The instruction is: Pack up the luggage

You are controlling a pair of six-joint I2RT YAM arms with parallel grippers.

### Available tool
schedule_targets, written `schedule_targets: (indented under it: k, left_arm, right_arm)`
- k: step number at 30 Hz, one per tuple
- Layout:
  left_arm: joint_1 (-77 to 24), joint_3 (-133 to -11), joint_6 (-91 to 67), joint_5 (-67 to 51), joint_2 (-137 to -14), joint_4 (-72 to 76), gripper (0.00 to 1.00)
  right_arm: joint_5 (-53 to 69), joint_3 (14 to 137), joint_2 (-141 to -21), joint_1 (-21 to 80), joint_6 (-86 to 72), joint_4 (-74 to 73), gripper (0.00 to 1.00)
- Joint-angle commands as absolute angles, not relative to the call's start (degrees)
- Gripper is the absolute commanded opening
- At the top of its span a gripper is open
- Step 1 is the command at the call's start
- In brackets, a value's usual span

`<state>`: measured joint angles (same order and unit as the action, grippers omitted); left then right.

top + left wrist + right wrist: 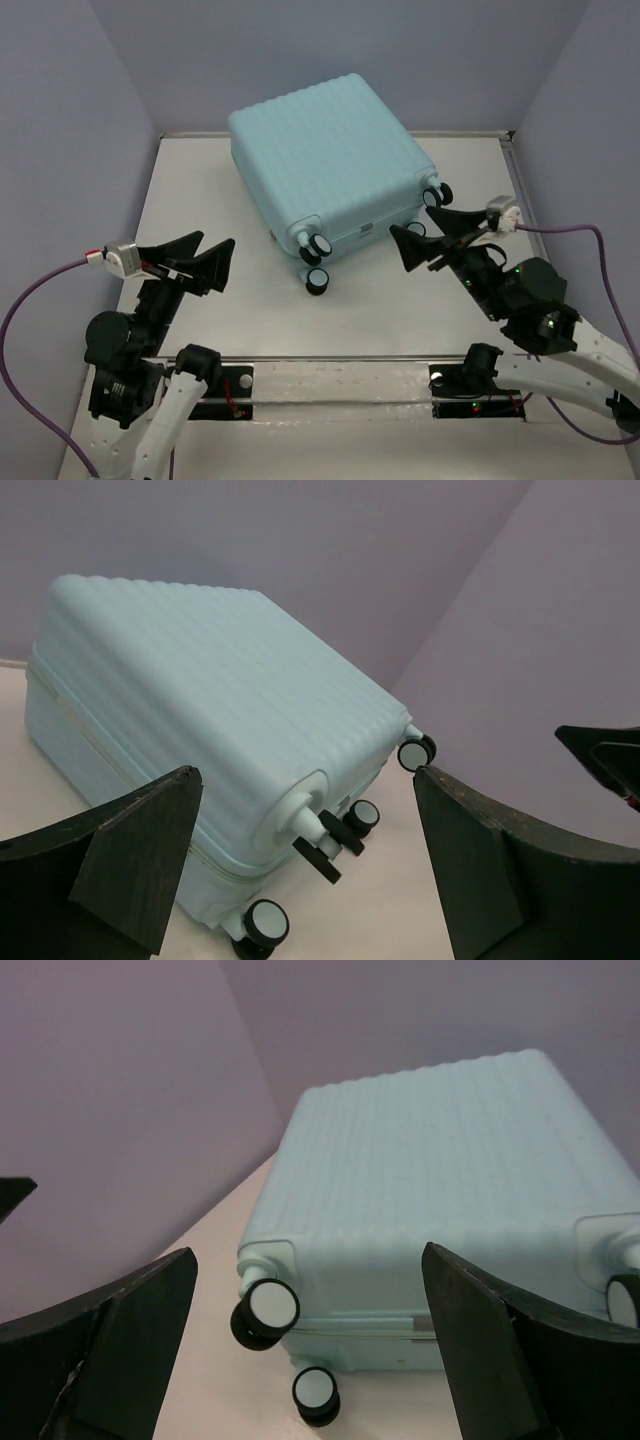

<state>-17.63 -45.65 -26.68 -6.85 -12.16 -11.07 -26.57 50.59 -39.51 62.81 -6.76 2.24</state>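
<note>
Mint-blue luggage (325, 165) ahead of left fingers (213, 263) and right fingers (412, 246), both pairs apart, empty.

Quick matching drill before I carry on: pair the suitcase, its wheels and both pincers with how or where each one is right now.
Column one:
1. suitcase
2. spinner wheels
3. left pincer
4. right pincer

Column two:
A. open, on the right, short of the wheels
B. shut, lying flat on the table
C. black and white, on the end facing the arms
D. open, over bare table, apart from the suitcase

Pairs: 1-B, 2-C, 3-D, 4-A
</note>
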Motion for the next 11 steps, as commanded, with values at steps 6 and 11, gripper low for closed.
schedule_targets:
  k: [6, 11]
  left_arm:
    - [-17.8, -45.1, -22.9, -10.5, -11.2, -10.0, 0.99]
    - [-17.8, -44.4, -23.0, -9.1, -12.4, -10.2, 0.99]
  right_arm:
    - [-35.2, 44.2, -25.8, 62.8, -8.0, -5.4, 1.0]
    - [-34.7, 45.7, -29.4, 62.8, -7.4, -5.4, 1.0]
